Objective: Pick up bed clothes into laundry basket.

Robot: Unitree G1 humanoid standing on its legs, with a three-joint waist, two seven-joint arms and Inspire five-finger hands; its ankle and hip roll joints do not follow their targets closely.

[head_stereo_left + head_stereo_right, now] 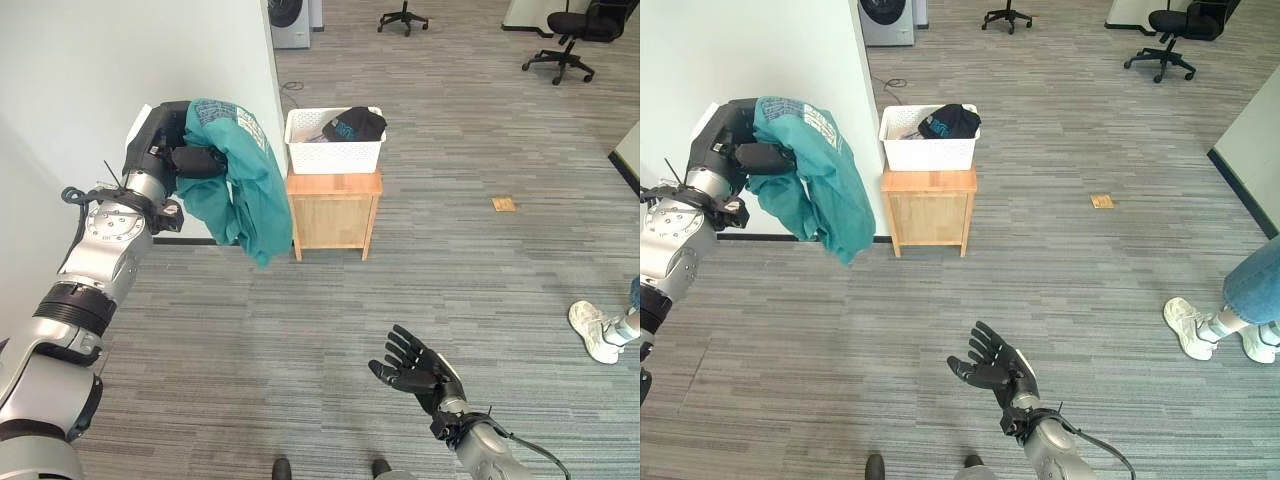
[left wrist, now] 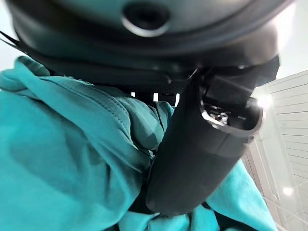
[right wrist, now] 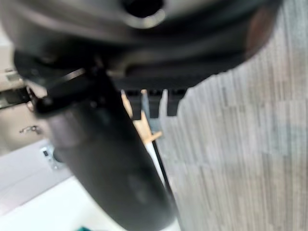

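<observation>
One raised left hand (image 1: pixel 185 150) clutching teal garment (image 1: pixel 245 175), right hand (image 1: pixel 415 368) splayed

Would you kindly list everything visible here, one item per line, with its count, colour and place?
teal garment: one, teal, hanging from the left hand, left of the basket
laundry basket: one, white, on top of the wooden cabinet
dark garment: one, black, lying in the basket
wooden cabinet: one, light wood, against the white wall's end
office chairs: two, black, far across the floor
washing machine: one, grey, beyond the wall
small flat piece: one, tan, on the carpet at right
person: one, jeans and white shoes, at the right edge
left hand: dark, raised, curled round the teal garment
right hand: dark, low, palm facing left, fingers spread, empty
</observation>
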